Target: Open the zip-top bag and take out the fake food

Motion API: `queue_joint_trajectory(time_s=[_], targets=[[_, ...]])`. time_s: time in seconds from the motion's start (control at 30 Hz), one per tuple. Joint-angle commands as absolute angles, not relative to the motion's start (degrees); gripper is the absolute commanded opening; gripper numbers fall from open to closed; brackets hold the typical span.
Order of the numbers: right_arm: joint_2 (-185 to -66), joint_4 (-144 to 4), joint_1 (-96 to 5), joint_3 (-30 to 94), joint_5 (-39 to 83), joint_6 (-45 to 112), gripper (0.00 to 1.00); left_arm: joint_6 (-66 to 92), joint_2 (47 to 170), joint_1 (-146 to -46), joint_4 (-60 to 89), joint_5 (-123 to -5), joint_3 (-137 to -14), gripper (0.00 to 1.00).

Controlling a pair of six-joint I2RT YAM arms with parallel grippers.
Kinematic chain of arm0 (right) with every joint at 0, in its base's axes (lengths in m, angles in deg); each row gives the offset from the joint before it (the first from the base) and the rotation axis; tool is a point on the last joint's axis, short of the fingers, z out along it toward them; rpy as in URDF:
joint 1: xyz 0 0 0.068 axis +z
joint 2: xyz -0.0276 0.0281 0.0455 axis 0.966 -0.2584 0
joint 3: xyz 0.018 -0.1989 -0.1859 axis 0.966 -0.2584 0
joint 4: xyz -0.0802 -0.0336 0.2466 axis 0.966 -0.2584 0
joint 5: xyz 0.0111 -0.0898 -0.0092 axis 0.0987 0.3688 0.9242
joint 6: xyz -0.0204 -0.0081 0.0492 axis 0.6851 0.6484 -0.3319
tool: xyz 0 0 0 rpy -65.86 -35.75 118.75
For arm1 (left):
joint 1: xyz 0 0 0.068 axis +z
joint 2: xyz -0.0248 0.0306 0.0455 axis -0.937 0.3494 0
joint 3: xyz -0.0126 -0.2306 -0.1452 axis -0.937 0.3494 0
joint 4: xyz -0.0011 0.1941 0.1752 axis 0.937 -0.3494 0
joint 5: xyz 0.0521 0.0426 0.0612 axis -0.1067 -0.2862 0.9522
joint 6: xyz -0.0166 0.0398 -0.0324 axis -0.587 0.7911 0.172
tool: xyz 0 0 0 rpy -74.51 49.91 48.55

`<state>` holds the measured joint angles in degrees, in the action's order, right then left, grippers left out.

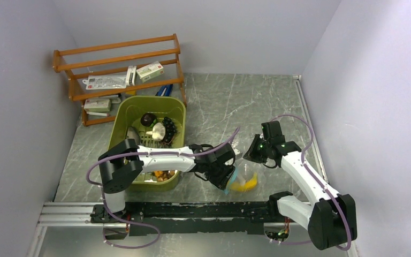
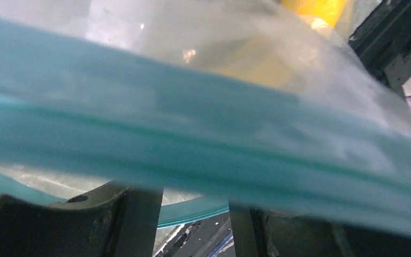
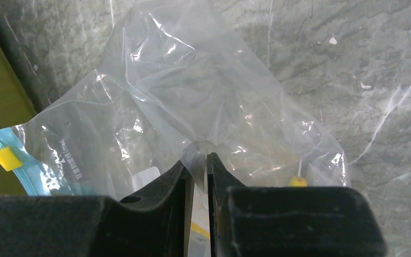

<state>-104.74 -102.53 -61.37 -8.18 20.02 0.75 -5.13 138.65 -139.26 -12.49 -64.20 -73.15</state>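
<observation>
Doing now: You look to be on the emptying step, by my guess. The bag's mouth seems open, and the fake food is still inside.
Rack: An orange-brown wooden rack [image 1: 119,53] stands far left at the back, with small packets on it. Leave it be.
Bin: A green plastic bin [image 1: 152,98] sits left of the middle. In it lie a white toy mushroom [image 1: 158,130], dark purple toy grapes [image 1: 169,128] and a brown round piece [image 1: 148,119].
Left gripper: Your left gripper [image 1: 226,179] is at the bag's mouth, just right of the bin. Its fingers [image 2: 134,219] stand apart. The light teal zip strip [image 2: 192,144] lies across them, and nothing looks squeezed between them.
Bag: The clear, crinkly plastic zip-top bag [image 1: 244,172] is between your two grippers, near the front of the grey table [image 1: 219,101].
Banana: A yellow toy banana [image 1: 244,186] is inside the bag, low down. It is not out yet.
Right gripper: Your right gripper [image 3: 199,158] is pinched tight on a fold of the clear plastic, at the end far from the zip.
Next move: I think you need to lift that pinched end higher, so the banana slides to the mouth. Hold the mouth wide and point it at the bin.
Watch out: The plastic looks thin and slippy, so it may slide out of the pinch.
</observation>
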Motion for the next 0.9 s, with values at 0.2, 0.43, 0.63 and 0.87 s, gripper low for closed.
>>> queue_joint_trajectory(time_s=[0.2,0.43,0.63,0.87], targets=[[-96.8,-118.8,-61.5,-0.8,24.8,0.7,0.52,-5.9,136.2,-140.7,-11.2,-52.5,-71.4,0.55],[-91.8,-127.3,-61.5,0.0,24.2,-7.2,0.53,-4.2,135.1,-140.7,-9.6,-53.7,-70.9,0.56],[-90.3,-131.6,-61.5,-6.0,23.6,-9.3,0.52,2.4,134.9,-140.8,-6.1,-56.8,-72.0,0.57],[-91.9,-125.6,-61.5,-13.6,18.1,-9.4,0.51,15.9,136.7,-140.8,0.5,-63.7,-71.1,0.58]])
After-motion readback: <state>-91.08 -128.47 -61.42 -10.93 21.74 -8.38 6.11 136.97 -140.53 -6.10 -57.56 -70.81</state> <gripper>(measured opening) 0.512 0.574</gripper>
